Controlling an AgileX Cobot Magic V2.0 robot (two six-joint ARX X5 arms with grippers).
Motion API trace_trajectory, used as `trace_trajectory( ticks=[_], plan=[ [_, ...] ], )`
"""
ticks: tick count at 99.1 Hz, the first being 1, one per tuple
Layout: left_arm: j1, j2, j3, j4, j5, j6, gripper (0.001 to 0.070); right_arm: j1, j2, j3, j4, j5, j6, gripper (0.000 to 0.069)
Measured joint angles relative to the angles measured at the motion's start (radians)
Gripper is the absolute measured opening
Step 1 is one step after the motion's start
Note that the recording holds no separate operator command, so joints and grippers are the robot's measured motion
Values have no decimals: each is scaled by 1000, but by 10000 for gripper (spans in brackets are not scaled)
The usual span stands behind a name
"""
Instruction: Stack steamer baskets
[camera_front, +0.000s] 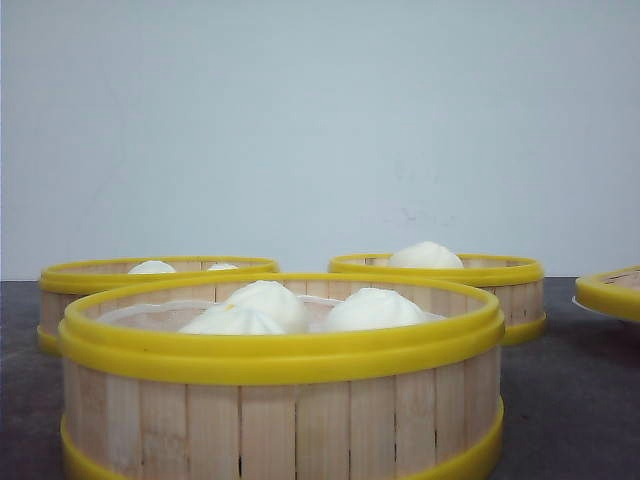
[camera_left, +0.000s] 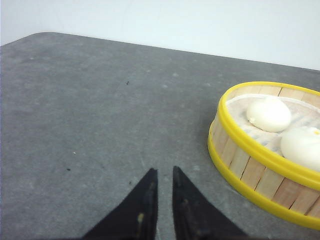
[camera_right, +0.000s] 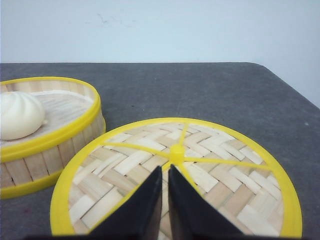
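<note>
- Front view: three bun-filled steamer baskets sit apart on the tabletop; none stacked yet.
- Left wrist view: left end effector nearly closed, empty, beside one basket.
- Right wrist view: right end effector nearly closed, empty, over a woven lid.

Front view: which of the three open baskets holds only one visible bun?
The back-right steamer basket: a single white bun rises above its rim. The near basket shows three, and the back-left basket shows two.

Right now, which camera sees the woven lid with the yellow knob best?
The right wrist view: the woven lid lies mostly in view under the right gripper. The front view catches only what may be its rim at the right edge. The left wrist view shows none.
</note>
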Motion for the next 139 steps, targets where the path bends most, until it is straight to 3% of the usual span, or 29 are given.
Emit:
trace_trajectory(
  ticks=[51,78,90,103,139],
  plan=[
    [0,0,0,10,0,-3,26,0,0,0,0,0,0,17],
    [0,0,0,11,6,-84,26,0,0,0,0,-2,17,17],
    [0,0,0,-3,57,-123,26,0,0,0,0,-17,94,17],
    [0,0,0,0,124,-149,26,0,0,0,-24,-113,238,17],
    [0,0,0,2,156,-226,24,0,0,0,51,-137,418,16]
  ],
)
